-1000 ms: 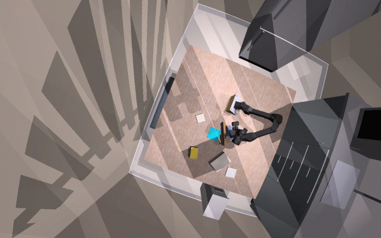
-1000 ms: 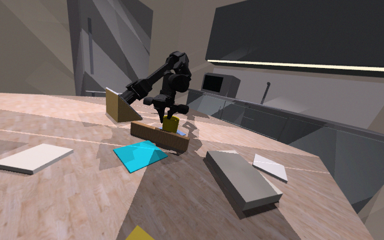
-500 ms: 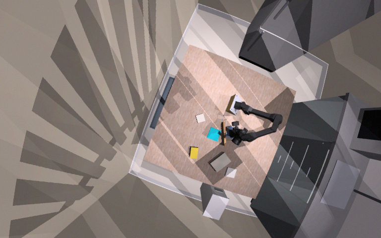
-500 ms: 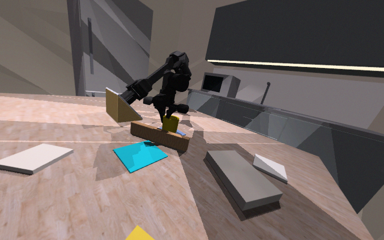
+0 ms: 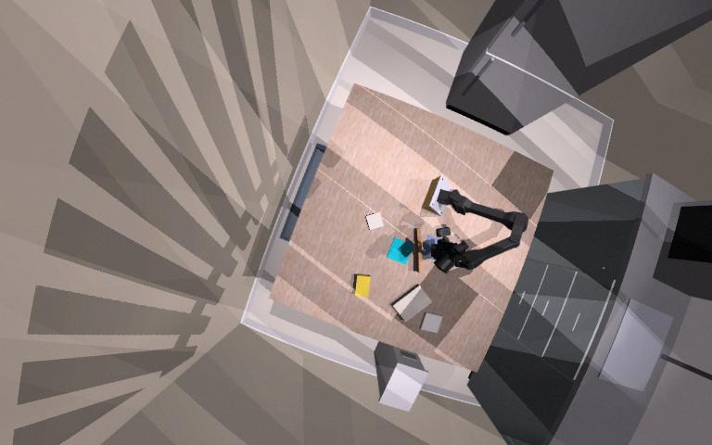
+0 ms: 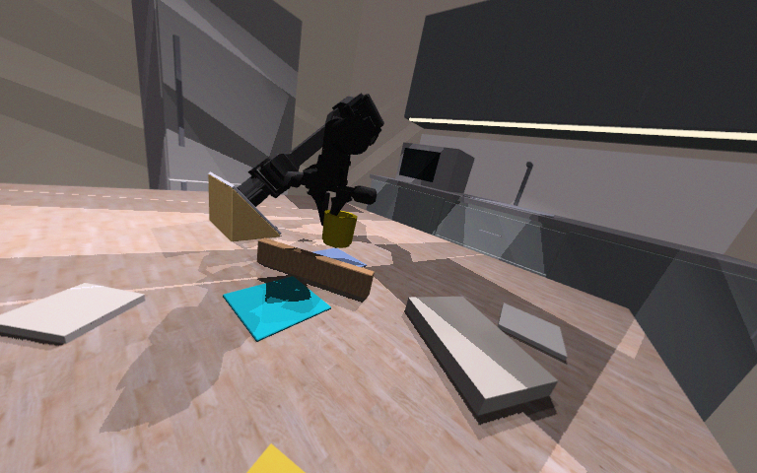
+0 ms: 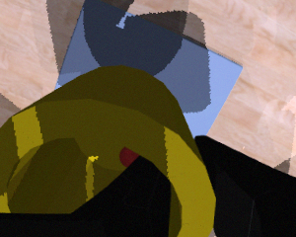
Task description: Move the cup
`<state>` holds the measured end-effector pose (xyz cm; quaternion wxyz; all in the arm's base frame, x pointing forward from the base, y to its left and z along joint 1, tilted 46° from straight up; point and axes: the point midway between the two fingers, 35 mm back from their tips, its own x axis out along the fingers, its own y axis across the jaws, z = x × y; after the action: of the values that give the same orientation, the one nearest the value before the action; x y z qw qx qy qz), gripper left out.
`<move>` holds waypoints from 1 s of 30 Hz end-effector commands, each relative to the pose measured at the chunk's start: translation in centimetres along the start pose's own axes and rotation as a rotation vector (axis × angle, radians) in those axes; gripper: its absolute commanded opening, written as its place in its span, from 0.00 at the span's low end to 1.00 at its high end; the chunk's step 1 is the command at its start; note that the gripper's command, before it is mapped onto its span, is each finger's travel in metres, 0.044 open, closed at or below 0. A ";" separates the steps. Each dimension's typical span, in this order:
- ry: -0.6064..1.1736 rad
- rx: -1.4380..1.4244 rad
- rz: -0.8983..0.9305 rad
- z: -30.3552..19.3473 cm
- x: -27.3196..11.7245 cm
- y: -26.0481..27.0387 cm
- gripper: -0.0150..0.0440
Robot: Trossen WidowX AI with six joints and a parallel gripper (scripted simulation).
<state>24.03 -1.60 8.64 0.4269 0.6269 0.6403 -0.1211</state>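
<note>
A yellow cup (image 6: 338, 230) (image 7: 109, 116) hangs roughly upright in the air above the blue pad (image 6: 338, 256) (image 7: 223, 94) (image 5: 433, 240). My gripper (image 6: 328, 215) (image 7: 180, 148) is shut on the cup's wall, with one finger inside the cup and one outside. A red marble (image 7: 128, 157) shows inside the cup; the finger and shadow hide much of the rest. The cyan pad (image 5: 398, 248) (image 6: 259, 317) lies on the other side of the wooden bar, with nothing standing on it. In the top view my arm hides most of the cup.
The low wooden bar (image 5: 417, 258) (image 6: 312, 271) stands between the pads. A white slab (image 5: 374, 221) (image 6: 66, 310), yellow block (image 5: 362, 286) (image 6: 272, 461), thick pale block (image 5: 411, 303) (image 6: 476, 351) and small grey slab (image 5: 431, 322) (image 6: 532, 329) lie around. A wedge (image 6: 218, 205) stands at my arm's base.
</note>
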 end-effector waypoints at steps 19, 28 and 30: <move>0.003 0.001 0.004 -0.1 -2.6 0.0 0.25; 0.003 0.001 0.004 0.1 -2.6 0.0 0.25; 0.003 0.001 0.003 0.4 -2.7 0.0 0.25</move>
<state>23.67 -3.49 10.51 0.4262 0.6289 0.6392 -0.1196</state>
